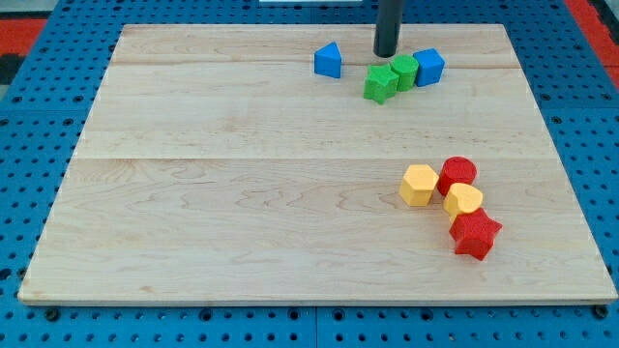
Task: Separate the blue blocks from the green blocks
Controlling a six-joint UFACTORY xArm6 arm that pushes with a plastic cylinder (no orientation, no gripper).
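- No hand on this rig, so nothing to open or close; my tip (pixel 386 53) stood near the worktop's (pixel 242 193) top edge, just above the green star (pixel 380 83).
- The green cylinder (pixel 404 72) touched both the star and the blue cube (pixel 428 66) on its right; the blue wedge (pixel 329 60) sat apart, toward the left.
- Risk, as I judged it: pushing down from there would drag the whole touching row together, blue cube included, separating nothing.
- A rightward shove might send the blue cube off the top right corner.
- Red and yellow blocks (pixel 455 205) lay well clear, lower right.
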